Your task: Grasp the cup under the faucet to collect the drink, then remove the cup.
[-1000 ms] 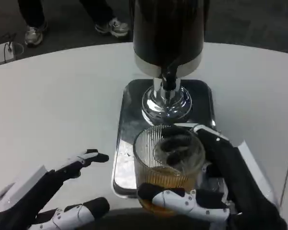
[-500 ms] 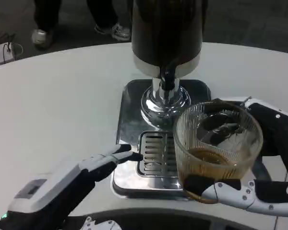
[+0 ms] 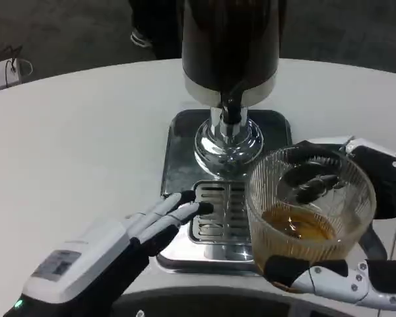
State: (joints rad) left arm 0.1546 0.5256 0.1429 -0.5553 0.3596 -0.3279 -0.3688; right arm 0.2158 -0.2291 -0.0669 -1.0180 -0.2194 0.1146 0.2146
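Right hand (image 3: 356, 264) grips cup (image 3: 308, 208) with drink, off to right of faucet (image 3: 231, 109); keep level, set on tabletop (image 3: 86, 145). Left hand (image 3: 129, 231) empty, fingers extended over drip tray (image 3: 218, 218)

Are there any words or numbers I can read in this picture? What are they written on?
No words or numbers can be read here.
Grey label on the back of the left hand: too blurred to read.
Drink dispenser, its metal tray and the cup held by the right hand: no writing visible.
White thing at the far left edge: too small to tell.
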